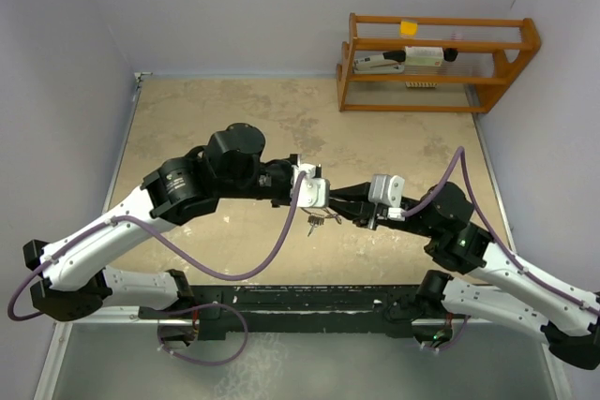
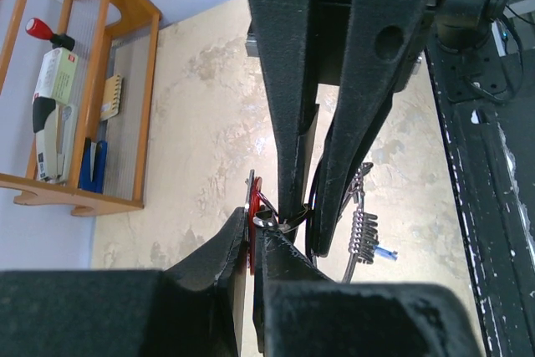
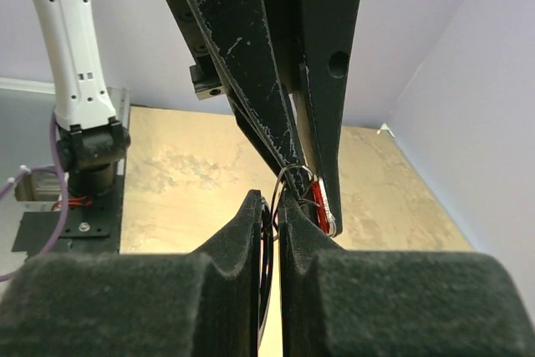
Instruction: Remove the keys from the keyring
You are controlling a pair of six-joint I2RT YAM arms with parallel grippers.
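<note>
Beige table (image 1: 206, 119) below. I see left gripper (image 2: 252, 227) clamping the red key (image 3: 320, 211), right gripper (image 3: 272, 205) clamping the keyring (image 3: 292, 175) beside it.

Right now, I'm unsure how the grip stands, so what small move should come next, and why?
Probably a slight twist of the left claw to work the red key along the ring. That claw is shut on the red head, the right claw pinches the ring beside it, and a coiled metal piece dangles nearby.
</note>
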